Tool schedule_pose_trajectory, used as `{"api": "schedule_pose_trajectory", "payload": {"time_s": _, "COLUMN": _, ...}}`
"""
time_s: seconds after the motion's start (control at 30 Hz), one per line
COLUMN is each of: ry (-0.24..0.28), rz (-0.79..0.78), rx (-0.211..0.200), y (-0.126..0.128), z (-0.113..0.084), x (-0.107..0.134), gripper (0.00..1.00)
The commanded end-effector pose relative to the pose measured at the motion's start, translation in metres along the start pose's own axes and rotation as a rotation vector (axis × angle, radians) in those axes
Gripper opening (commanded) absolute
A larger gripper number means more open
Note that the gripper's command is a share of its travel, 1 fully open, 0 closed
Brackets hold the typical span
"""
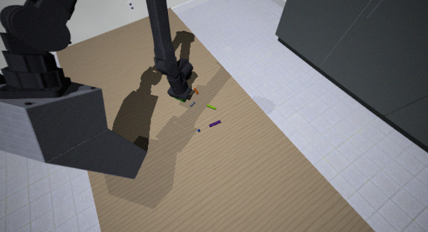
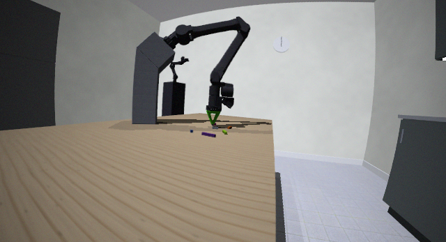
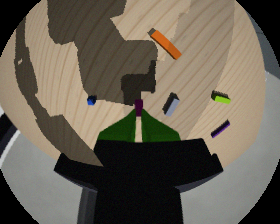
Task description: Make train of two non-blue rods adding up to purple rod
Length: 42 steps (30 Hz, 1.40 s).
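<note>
The magenta rod [image 3: 139, 107] is sitting between the fingertips of the gripper [image 1: 180, 99] [image 2: 213, 123] [image 3: 138, 112], near the centre of the wrist frame. The gripper is standing narrow and is holding this rod; its green fingers are pointing down toward the bench [image 1: 251, 178] [image 2: 139, 172] [image 3: 41, 65]. I cannot tell if the rod is touching the wood. In the top view, the gripper is hiding it.

The grey rod [image 1: 192, 104] [image 2: 215, 127] [image 3: 172, 105] is lying near the gripper, to the right of the magenta rod in the wrist frame. The orange rod [image 1: 196, 91] [image 2: 229, 127] [image 3: 166, 44] is resting in the upper right of the wrist frame, apart from the magenta one, so these two are not making a line end to end.

The lime rod [image 1: 211, 107] [image 2: 224, 132] [image 3: 222, 99] is lying at the right of the wrist frame, and the purple rod [image 1: 215, 124] [image 2: 208, 134] [image 3: 220, 128] is lying below it there. The blue rod [image 1: 198, 130] [image 2: 191, 131] [image 3: 91, 100] is resting alone, left of the centre in the wrist frame. In the top view, it is lying just left of the purple rod, and the two are not touching.
</note>
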<state>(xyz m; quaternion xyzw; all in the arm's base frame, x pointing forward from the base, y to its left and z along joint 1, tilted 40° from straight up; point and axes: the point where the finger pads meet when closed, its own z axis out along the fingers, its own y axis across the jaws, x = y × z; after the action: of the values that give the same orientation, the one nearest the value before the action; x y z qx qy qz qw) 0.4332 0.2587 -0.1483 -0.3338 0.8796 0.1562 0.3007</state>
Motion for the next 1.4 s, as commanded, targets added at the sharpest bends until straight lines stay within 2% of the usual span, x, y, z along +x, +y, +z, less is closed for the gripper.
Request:
{"api": "schedule_pose_trajectory", "payload": {"time_s": 0.0, "ry": 0.025, "rz": -0.025, "rx": -0.013, "y": 0.013, "z": -0.0009, "x": 0.0196, "gripper": 0.04}}
{"api": "schedule_pose_trajectory", "payload": {"time_s": 1.37, "ry": 0.019, "rz": -0.03, "rx": -0.012, "y": 0.0133, "z": 0.0001, "x": 0.0184, "gripper": 0.04}}
